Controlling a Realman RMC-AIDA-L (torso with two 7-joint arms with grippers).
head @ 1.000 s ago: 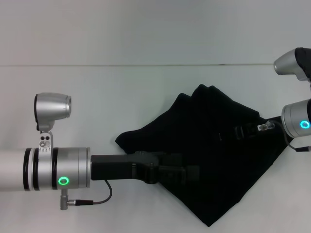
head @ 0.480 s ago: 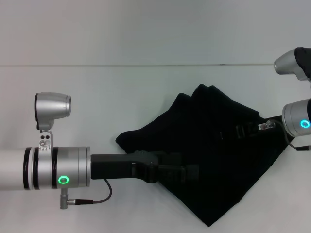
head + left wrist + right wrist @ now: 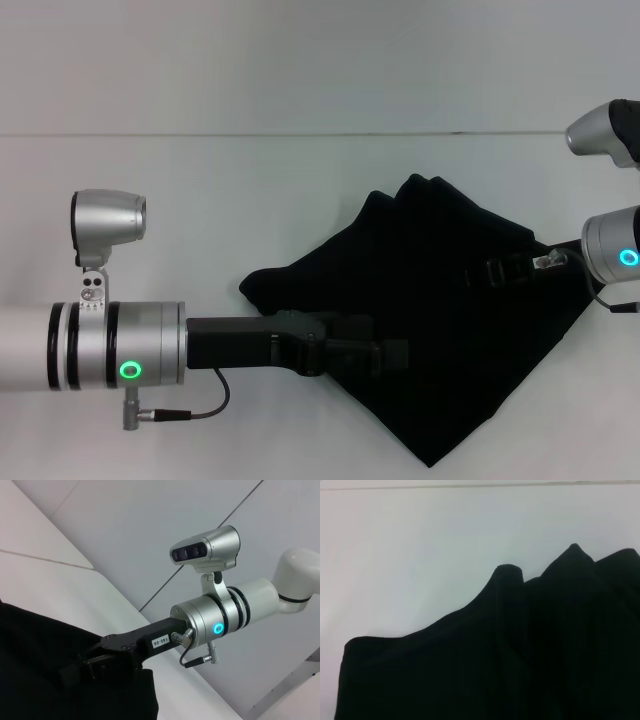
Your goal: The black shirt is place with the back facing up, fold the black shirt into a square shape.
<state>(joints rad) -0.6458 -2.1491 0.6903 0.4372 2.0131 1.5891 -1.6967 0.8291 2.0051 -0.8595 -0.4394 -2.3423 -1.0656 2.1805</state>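
Note:
The black shirt (image 3: pixel 440 310) lies bunched in a rough diamond shape on the white table, at the middle right of the head view. My left gripper (image 3: pixel 395 357) reaches in from the left and sits at the shirt's near left edge. My right gripper (image 3: pixel 490 272) comes in from the right and rests over the shirt's right part. Both are black against the black fabric. The left wrist view shows the shirt (image 3: pixel 40 670) with the right gripper (image 3: pixel 75 672) on it. The right wrist view shows the shirt (image 3: pixel 520 655) with raised folds at its far edge.
The white table (image 3: pixel 200 200) is bare to the left of the shirt and behind it. A seam line (image 3: pixel 300 134) runs across the far side. The left arm's silver wrist and cable (image 3: pixel 200 405) hang low over the near left.

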